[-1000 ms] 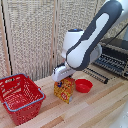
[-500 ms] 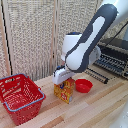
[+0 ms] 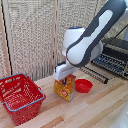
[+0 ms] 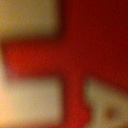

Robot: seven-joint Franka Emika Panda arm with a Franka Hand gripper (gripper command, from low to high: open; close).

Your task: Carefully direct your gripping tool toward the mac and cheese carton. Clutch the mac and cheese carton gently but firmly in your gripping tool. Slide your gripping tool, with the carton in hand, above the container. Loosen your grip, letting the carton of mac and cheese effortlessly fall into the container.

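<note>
The orange-yellow mac and cheese carton with red markings is held just off the wooden table, between the basket and a red bowl. My white gripper is down over the carton's top, and its fingers straddle the top edge. The fingertips are against the box and press on it. The wrist view is filled by a blurred close-up of the carton's red and yellow print. The red mesh basket with a blue-grey rim stands at the exterior view's left, apart from the carton.
A small red bowl lies just to the exterior view's right of the carton. A dark toaster oven with a rack stands at the back right. A slatted wooden wall runs behind the table.
My gripper has come up a little at the carton's top over the last second. The carton has risen a little; the basket and bowl have not moved.
</note>
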